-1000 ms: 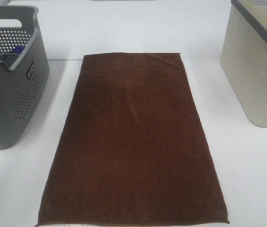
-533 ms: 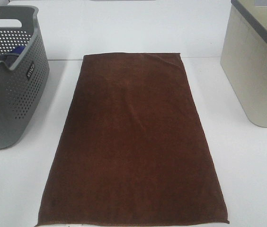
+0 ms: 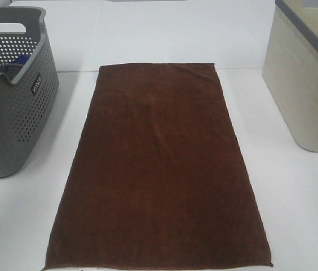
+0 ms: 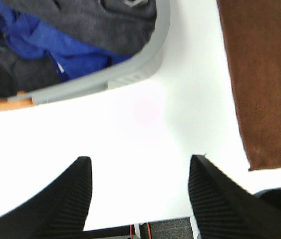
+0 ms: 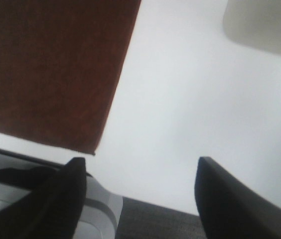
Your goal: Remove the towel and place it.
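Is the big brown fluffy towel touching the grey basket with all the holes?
Apart. The high camera shows bare white table between the flat dark brown terry towel and the grey perforated plastic basket.

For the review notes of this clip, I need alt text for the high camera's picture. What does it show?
A dark brown towel lies spread flat down the middle of a white table, its near hem at the picture's lower edge. A grey perforated basket holding blue cloth stands at the left, a beige bin at the right. No arm is in view.
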You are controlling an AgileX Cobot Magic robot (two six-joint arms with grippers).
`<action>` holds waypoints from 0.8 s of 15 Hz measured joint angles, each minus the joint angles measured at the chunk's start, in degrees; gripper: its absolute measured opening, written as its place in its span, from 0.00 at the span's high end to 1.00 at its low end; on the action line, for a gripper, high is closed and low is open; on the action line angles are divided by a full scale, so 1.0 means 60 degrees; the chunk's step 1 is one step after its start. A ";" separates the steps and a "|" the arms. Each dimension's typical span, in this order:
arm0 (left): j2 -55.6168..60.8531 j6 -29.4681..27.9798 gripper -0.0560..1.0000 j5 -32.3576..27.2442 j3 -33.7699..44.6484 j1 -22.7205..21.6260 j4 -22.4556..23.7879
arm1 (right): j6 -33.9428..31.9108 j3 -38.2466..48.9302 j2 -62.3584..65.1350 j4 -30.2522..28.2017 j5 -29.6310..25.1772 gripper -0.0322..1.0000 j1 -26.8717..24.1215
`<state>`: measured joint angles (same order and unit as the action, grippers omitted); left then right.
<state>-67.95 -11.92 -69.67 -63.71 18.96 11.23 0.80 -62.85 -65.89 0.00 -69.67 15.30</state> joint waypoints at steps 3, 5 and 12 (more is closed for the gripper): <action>0.2005 -0.0019 0.42 0.0000 0.2292 0.0000 -0.0105 | 0.0000 0.2235 0.1385 0.0181 -0.0010 0.38 0.0010; 0.3505 -0.0019 0.42 0.0010 0.3495 0.0000 -0.0258 | 0.0000 0.3591 0.2435 0.0201 -0.0019 0.38 0.0010; 0.7974 0.1432 0.42 0.0458 0.5271 0.0000 -0.1136 | 0.0019 0.5262 0.6236 0.0201 0.0659 0.38 0.0010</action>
<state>-20.11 -3.32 -66.92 -32.09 18.96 4.41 0.92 -31.28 -28.48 1.20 -65.72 15.36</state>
